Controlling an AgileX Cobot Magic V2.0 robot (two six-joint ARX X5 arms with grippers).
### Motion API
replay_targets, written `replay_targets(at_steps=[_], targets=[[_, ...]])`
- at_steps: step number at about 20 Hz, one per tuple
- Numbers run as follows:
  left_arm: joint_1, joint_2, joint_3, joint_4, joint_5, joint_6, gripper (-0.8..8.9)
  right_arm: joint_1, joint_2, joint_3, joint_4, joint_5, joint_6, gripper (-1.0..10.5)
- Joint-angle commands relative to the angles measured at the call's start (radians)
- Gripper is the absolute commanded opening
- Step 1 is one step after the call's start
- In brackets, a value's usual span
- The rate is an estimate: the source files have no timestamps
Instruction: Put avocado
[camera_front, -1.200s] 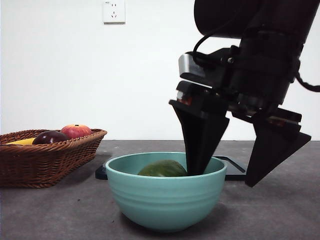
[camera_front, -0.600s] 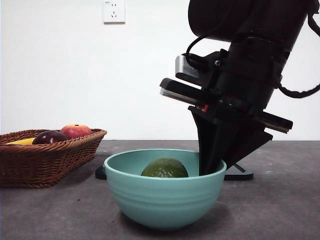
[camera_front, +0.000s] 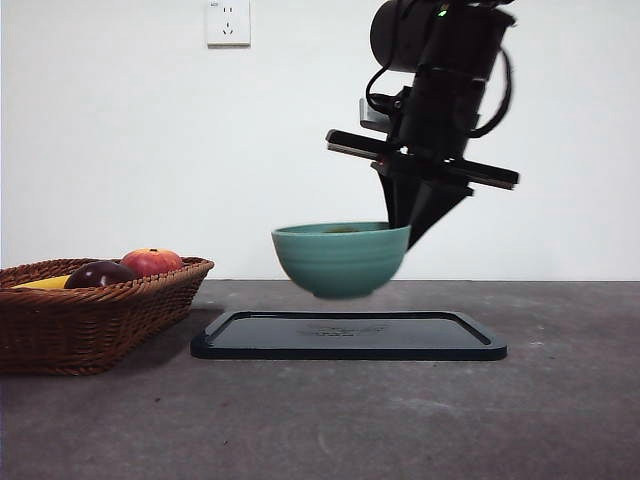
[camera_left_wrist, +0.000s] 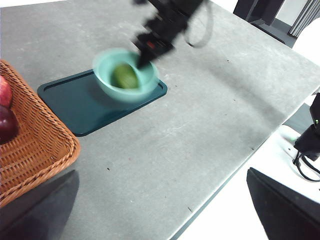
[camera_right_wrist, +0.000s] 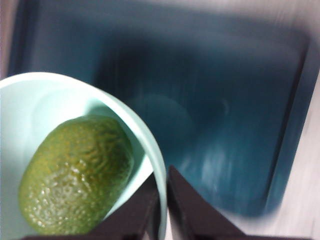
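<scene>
Pinching the rim of a teal bowl (camera_front: 341, 258) between its two nearly closed jaws, the right end effector (camera_front: 403, 226) holds the bowl in the air above a dark tray (camera_front: 348, 335), clear of it. In the front view the jaws meet the bowl's rim at about 3 o'clock, one jaw inside the wall and one outside, as the right wrist view shows. The avocado (camera_right_wrist: 75, 175) lies inside the bowl, resting on its floor against the wall near the gripped rim; from the front only a sliver of it shows over the rim. The tray lies flat on the grey bench (camera_front: 400, 420), directly under the bowl.

At about 9 o'clock from the tray, near it, stands a wicker basket (camera_front: 90, 315) holding a red-orange apple (camera_front: 151, 262), a dark purple fruit (camera_front: 99, 274) and something yellow at its far left.

The left end effector (camera_left_wrist: 160, 210) hangs well apart over the bench's near side, its jaws spread wide and empty.
</scene>
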Motion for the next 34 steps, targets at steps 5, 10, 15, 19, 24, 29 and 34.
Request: replay_targets(at_steps=[5, 10, 15, 19, 24, 29, 34], targets=[[-0.011, 0.003, 0.011, 0.013, -0.003, 0.002, 5.93, -0.044, 0.161, 0.177, -0.015, -0.021, -0.034, 0.1], [-0.011, 0.003, 0.011, 0.013, -0.003, 0.002, 5.93, -0.043, 0.227, 0.177, -0.011, -0.029, -0.031, 0.1], [-0.011, 0.003, 0.011, 0.013, -0.003, 0.002, 5.92, -0.041, 0.241, 0.177, -0.023, -0.071, -0.031, 0.9], [-0.011, 0.003, 0.011, 0.013, -0.003, 0.002, 5.93, -0.042, 0.215, 0.193, -0.038, -0.013, -0.027, 3.0], [-0.011, 0.003, 0.011, 0.013, -0.003, 0.002, 5.93, -0.031, -0.032, 0.211, -0.189, 0.12, -0.076, 5.4], [-0.011, 0.003, 0.011, 0.013, -0.003, 0.002, 5.93, 0.073, -0.296, 0.209, -0.425, 0.387, -0.077, 5.5], [-0.011, 0.003, 0.011, 0.013, -0.003, 0.002, 5.92, 0.195, -0.484, 0.171, -0.546, 0.457, -0.077, 5.5]])
